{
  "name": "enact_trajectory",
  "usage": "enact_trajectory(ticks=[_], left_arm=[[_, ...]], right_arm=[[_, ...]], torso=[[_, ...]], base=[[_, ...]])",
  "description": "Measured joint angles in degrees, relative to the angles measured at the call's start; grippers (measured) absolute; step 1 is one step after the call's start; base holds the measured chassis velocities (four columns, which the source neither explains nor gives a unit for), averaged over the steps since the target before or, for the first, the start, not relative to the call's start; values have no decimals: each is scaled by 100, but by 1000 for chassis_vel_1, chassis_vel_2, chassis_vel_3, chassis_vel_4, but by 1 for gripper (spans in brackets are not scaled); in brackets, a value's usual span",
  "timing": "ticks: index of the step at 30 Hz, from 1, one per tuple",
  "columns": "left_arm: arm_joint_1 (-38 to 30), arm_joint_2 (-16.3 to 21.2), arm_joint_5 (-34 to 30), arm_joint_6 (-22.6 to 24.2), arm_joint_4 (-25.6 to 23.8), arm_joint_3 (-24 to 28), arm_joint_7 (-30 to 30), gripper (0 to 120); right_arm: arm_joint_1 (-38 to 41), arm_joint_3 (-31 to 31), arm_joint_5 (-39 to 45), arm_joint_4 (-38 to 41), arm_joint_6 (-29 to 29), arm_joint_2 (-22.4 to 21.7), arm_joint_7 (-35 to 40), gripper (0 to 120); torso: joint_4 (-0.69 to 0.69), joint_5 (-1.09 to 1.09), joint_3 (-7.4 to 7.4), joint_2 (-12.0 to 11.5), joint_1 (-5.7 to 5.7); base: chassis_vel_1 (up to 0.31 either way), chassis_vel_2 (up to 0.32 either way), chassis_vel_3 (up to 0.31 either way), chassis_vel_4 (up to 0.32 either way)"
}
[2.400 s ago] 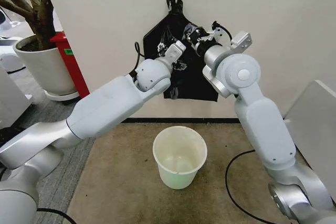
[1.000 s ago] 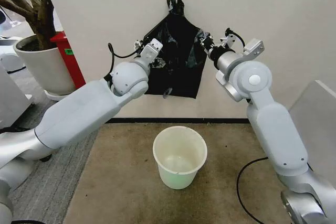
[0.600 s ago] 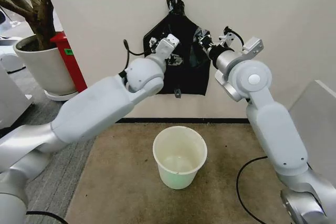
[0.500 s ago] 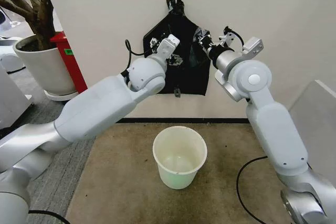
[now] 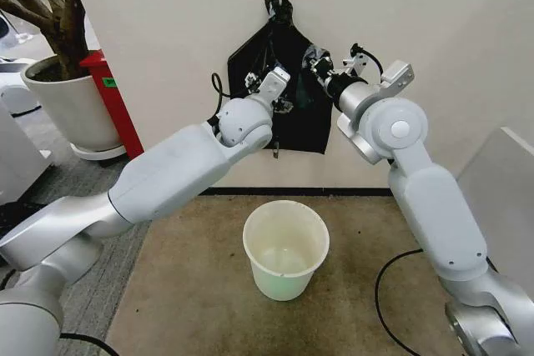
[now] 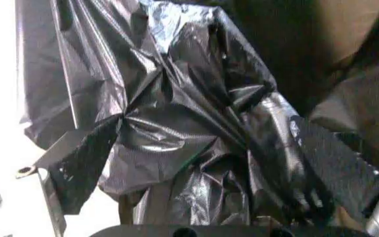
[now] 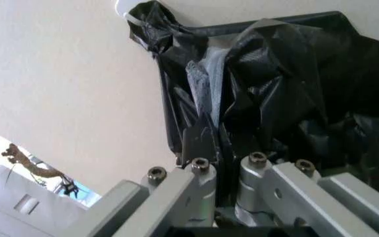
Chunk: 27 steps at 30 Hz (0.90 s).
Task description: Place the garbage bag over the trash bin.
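Observation:
Black glossy, wrinkled plastic hangs on the wall from a knot (image 5: 278, 7) on a hook. The garbage bag (image 5: 302, 118) is part of this hanging sheet; I cannot tell it apart from the rest. My left gripper (image 5: 267, 89) is pressed into the middle of the plastic. In the left wrist view its fingers (image 6: 71, 168) stand wide apart, open, with crumpled bag (image 6: 176, 123) bunched between them. My right gripper (image 5: 321, 66) is at the plastic's upper right edge, shut on a fold of bag (image 7: 282, 74). The cream trash bin (image 5: 285, 260) stands upright and empty on the floor below both arms.
A large white plant pot (image 5: 71, 102) with a tree stands at the left, with a red box (image 5: 113, 97) beside it. A grey panel (image 5: 501, 189) is at the right. A black cable (image 5: 380, 277) lies on the brown mat near the bin.
My left gripper swung from the plastic's left edge back toward its middle. The right gripper shifted slightly left. The hanging plastic moved with them; the bin stayed put.

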Motion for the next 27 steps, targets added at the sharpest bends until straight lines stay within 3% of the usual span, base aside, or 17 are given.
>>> enact_trajectory(ticks=[2,8,11,15,27], left_arm=[[13,-10,20,0,56,4,-52,100],[31,-67,51,0,205,6,-121,82],[32,-100,52,-1,264,5,-131,67],[32,-109,52,0,299,5,-132,56],[48,-39,-22,0,273,-24,-184,10]], right_arm=[[-22,0,0,15,5,-6,4,0],[-56,11,7,60,19,-40,21,0],[-64,19,16,86,31,-65,27,0],[-66,27,28,110,38,-91,28,0],[-216,122,100,302,59,-287,-28,0]], torso=[[0,0,0,0,0],[0,0,0,0,0],[-1,0,0,0,0],[0,0,0,0,0],[0,0,0,0,0]], base=[[0,0,0,0],[0,0,0,0],[0,0,0,0],[0,0,0,0],[0,0,0,0]])
